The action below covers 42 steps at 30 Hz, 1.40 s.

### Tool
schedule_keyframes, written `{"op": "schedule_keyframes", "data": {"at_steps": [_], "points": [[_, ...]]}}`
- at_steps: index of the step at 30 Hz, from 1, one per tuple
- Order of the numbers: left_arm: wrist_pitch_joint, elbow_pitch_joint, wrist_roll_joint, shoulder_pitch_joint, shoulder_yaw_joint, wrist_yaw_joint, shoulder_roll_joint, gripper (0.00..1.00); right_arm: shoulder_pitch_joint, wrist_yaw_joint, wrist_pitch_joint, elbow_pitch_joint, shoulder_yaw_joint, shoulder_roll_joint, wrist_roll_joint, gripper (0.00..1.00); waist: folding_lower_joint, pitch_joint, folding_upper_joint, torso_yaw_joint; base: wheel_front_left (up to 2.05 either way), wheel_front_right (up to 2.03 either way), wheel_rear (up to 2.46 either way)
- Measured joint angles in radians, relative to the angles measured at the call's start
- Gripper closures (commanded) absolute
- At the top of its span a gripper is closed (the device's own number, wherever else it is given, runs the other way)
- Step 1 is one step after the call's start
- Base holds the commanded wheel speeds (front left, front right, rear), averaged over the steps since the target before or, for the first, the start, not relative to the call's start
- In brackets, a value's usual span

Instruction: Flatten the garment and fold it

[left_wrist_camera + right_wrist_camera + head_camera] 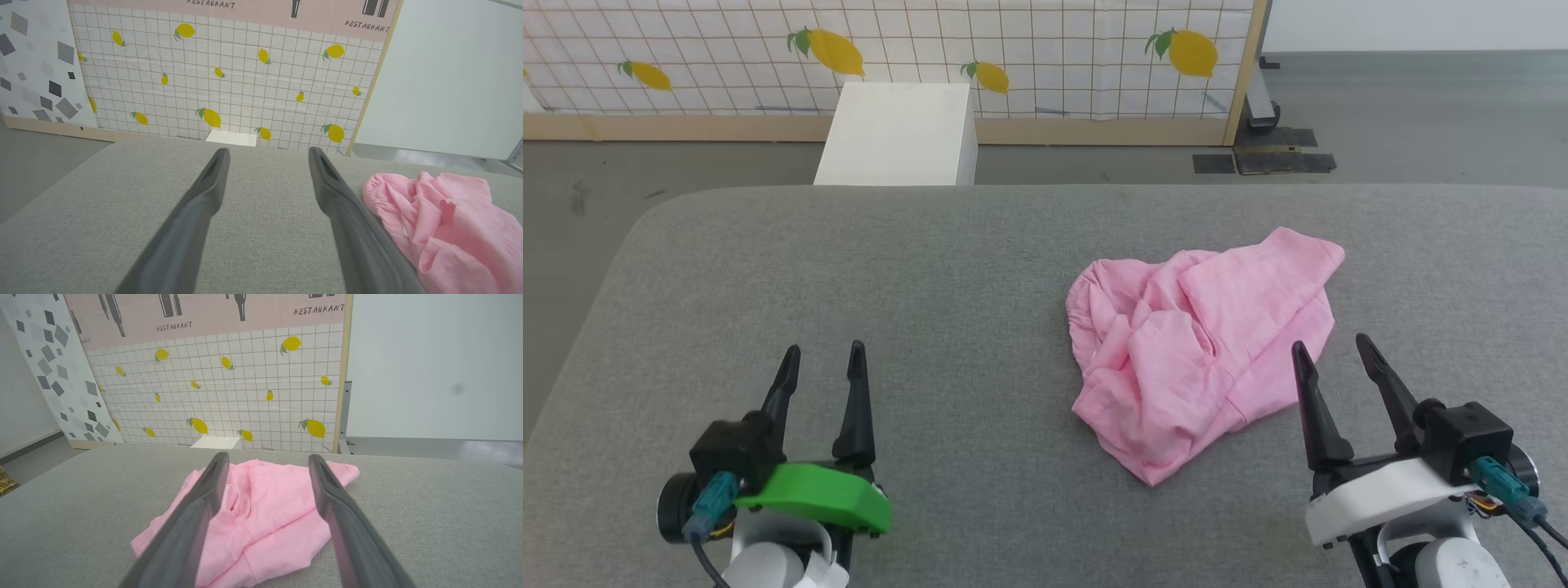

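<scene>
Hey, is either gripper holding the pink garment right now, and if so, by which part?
Nothing is held. The left gripper and the right gripper are both open and empty. The garment lies crumpled on the grey surface.

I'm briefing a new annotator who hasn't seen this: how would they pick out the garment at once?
Start from the wide grey cushioned surface in front of the lemon-print screen. Right of its centre, just ahead of the right gripper, lies the garment. It is a crumpled pink heap, unlike the flat grey surface and the white box behind.
</scene>
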Motion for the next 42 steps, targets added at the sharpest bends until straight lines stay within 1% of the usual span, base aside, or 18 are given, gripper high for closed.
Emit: {"op": "schedule_keyframes", "data": {"at_steps": [6,9,11,13,15,18,21,22,26,29,33,34,35,36,39,42], "points": [[0.0,-0.01,0.03,0.017,0.039,-0.03,-0.031,0.0,0.001,0.0,0.009,-0.01,0.024,0.0,-0.011,0.0,0.0,0.004,0.0,0.006,0.0,0.0,0.0],[0.0,-0.011,0.056,0.02,0.053,-0.046,-0.046,0.0,-0.007,0.0,0.036,-0.019,0.091,-0.002,-0.028,0.0,0.0,0.006,0.0,0.008,0.0,0.0,0.0],[0.0,-0.012,0.067,0.021,0.06,-0.053,-0.058,0.0,-0.033,0.0,0.069,-0.016,0.176,-0.002,-0.044,0.0,0.0,0.009,0.0,0.008,0.0,0.0,0.0],[0.0,-0.012,0.072,0.021,0.066,-0.058,-0.065,0.0,-0.071,0.0,0.121,0.005,0.26,-0.001,-0.063,0.0,0.0,0.013,0.0,0.009,0.0,0.0,0.0],[0.0,-0.012,0.076,0.021,0.073,-0.067,-0.076,0.0,-0.111,0.0,0.204,0.053,0.336,0.002,-0.075,0.0,0.0,0.019,0.0,0.012,0.0,0.0,0.0],[0.0,-0.012,0.08,0.02,0.078,-0.079,-0.088,0.0,-0.171,0.0,0.316,0.132,0.406,0.002,-0.099,0.0,0.0,0.03,0.0,0.021,0.0,0.0,0.0],[0.0,-0.012,0.084,0.016,0.079,-0.09,-0.096,0.0,-0.228,0.0,0.407,0.202,0.442,0.0,-0.133,0.0,0.0,0.042,0.0,0.036,0.0,0.0,0.0],[0.0,-0.011,0.086,0.009,0.079,-0.099,-0.107,0.0,-0.284,0.0,0.458,0.258,0.471,0.001,-0.171,0.0,0.0,0.057,0.0,0.055,0.0,0.0,0.0],[0.0,-0.011,0.088,-0.011,0.073,-0.107,-0.116,0.0,-0.339,0.0,0.521,0.341,0.48,0.001,-0.257,0.0,0.0,0.081,0.0,0.083,0.0,0.0,0.0],[0.0,-0.011,0.089,-0.023,0.07,-0.115,-0.119,0.0,-0.365,0.0,0.54,0.389,0.484,0.001,-0.303,0.0,0.0,0.101,0.0,0.101,0.0,0.0,0.0],[0.0,-0.005,0.089,-0.029,0.065,-0.116,-0.122,0.0,-0.384,0.0,0.566,0.443,0.459,0.001,-0.333,0.0,0.0,0.123,0.0,0.122,0.0,0.0,0.0],[0.0,-0.004,0.089,-0.03,0.064,-0.117,-0.123,0.0,-0.384,0.0,0.564,0.453,0.446,0.001,-0.335,0.53,0.0,0.127,0.0,0.126,0.0,0.0,0.0],[0.0,-0.003,0.089,-0.031,0.063,-0.119,-0.123,0.0,-0.384,0.0,0.555,0.456,0.434,0.002,-0.332,0.7,0.0,0.129,0.0,0.129,0.0,0.0,0.0],[0.0,-0.001,0.089,-0.031,0.062,-0.121,-0.123,0.0,-0.384,0.0,0.537,0.456,0.421,0.001,-0.324,1.0,0.0001,0.131,0.0,0.132,0.0,0.0,0.0],[0.0,0.005,0.089,-0.031,0.061,-0.124,-0.124,0.0,-0.382,0.0,0.466,0.442,0.378,0.001,-0.27,1.0,0.0001,0.128,0.0,0.133,0.0,0.0,0.0],[0.0,0.012,0.093,-0.03,0.061,-0.125,-0.125,0.0,-0.365,0.0,0.405,0.378,0.337,0.0,-0.188,1.0,0.0001,0.113,0.0,0.129,0.0,0.0,0.0]]}}
